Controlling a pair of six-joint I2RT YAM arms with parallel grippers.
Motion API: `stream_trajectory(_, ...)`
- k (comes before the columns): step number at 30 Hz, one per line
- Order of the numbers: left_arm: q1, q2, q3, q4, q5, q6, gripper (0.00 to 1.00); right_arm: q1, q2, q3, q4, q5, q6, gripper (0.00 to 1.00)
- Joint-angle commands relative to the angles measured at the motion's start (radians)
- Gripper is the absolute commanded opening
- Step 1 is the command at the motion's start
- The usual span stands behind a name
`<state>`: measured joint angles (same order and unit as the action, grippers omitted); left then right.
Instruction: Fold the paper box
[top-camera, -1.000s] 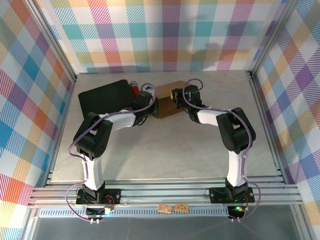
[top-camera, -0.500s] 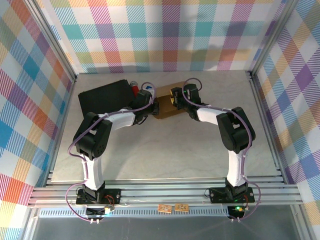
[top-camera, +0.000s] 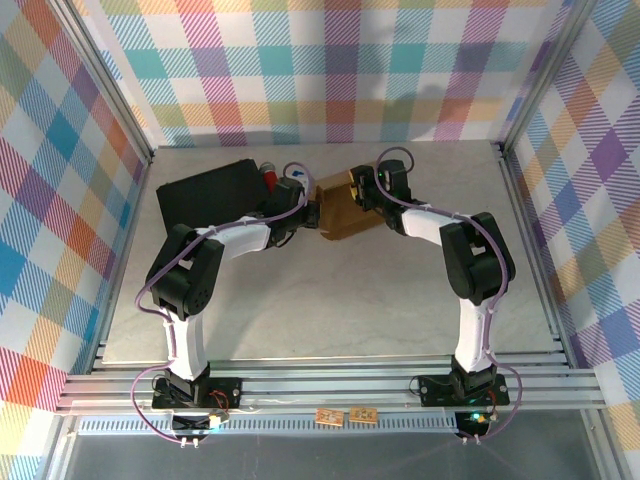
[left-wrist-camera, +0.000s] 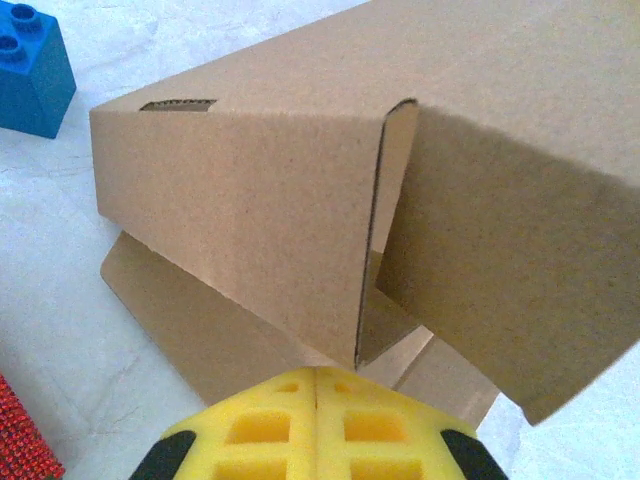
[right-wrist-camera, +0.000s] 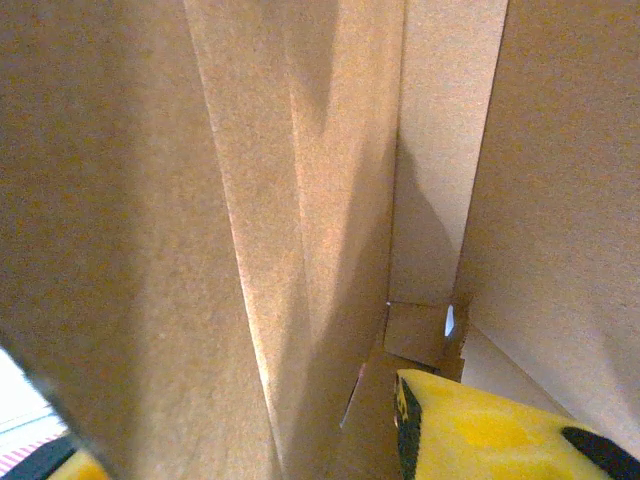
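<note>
paper box (top-camera: 345, 212): sat on the table (top-camera: 330, 310) toward the back middle, only half folded up. In the left wrist view one wall is stood up with a little slot (left-wrist-camera: 178, 104) cut near its top edge. A bigger flap is leaned in against that wall from the right, and a flat panel is left lying on the table underneath.

left gripper (left-wrist-camera: 315, 378): yellow pads are pressed flat together with just a thin seam between them, so nothing is pinched. It's held low, just beside the box's left corner, pointed at the upright wall.

right gripper (right-wrist-camera: 235, 435): shoved in among the cardboard panels from the box's back right side. The fingers are spread well apart. One yellow pad (right-wrist-camera: 490, 430) is seen at the lower right and the other barely peeks in at the lower left corner, with a cardboard panel stood up between them. Whether that panel is actually touched by either pad can't be told.

blue block (left-wrist-camera: 30, 65): a toy brick on the table, near the box's far left corner but not touching it.

red thing (top-camera: 268, 177): tucked by the black case's right edge, too small to be made out properly.

black case (top-camera: 210, 192): laid flat at the back left, with the left arm stretched past its near right corner.
</note>
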<state>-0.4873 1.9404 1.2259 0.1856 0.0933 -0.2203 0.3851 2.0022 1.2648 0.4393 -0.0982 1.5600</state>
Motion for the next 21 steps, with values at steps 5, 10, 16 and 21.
stream_trajectory(5,0.009,-0.008,0.046,-0.011,0.041,0.0,0.01,-0.011,-0.059,0.049,-0.022,-0.009,-0.035,0.44)
stream_trajectory(10,0.009,0.002,0.055,-0.014,0.048,-0.005,0.01,-0.02,-0.063,0.067,-0.033,-0.015,-0.045,0.43)
stream_trajectory(16,0.009,0.005,0.058,-0.015,0.059,-0.007,0.01,-0.023,-0.058,0.083,-0.04,-0.017,-0.051,0.26)
stream_trajectory(21,0.009,0.003,0.06,-0.015,0.067,-0.011,0.02,-0.024,-0.036,0.095,-0.035,-0.011,-0.04,0.04)
